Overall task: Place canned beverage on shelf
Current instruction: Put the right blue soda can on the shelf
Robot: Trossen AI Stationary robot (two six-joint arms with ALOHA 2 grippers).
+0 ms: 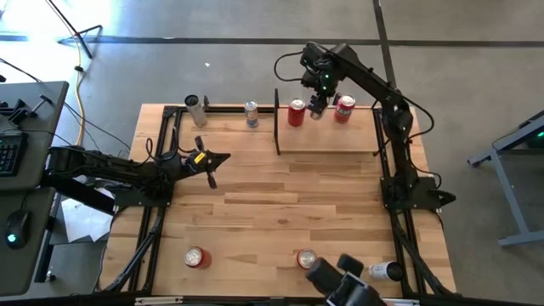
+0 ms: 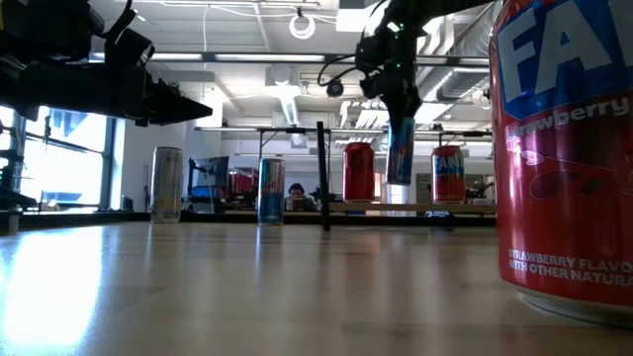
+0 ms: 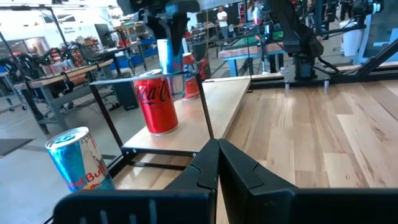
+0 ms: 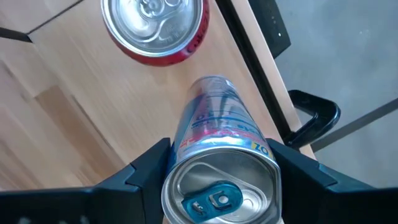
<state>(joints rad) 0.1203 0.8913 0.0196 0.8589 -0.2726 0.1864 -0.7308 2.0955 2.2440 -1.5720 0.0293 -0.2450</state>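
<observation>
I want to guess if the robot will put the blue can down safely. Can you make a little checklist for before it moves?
1. Right gripper jaws hold the slim blue can on both sides: ok.
2. Can hangs upright, not tilted: ok.
3. Can is over the shelf, between the two red cans: ok.
4. Enough gap to the red cans on each side: ok.
5. Can bottom is down on the shelf: not ok, it is above the board in the low view.
6. Left gripper is shut and far from the shelf: ok.
</observation>
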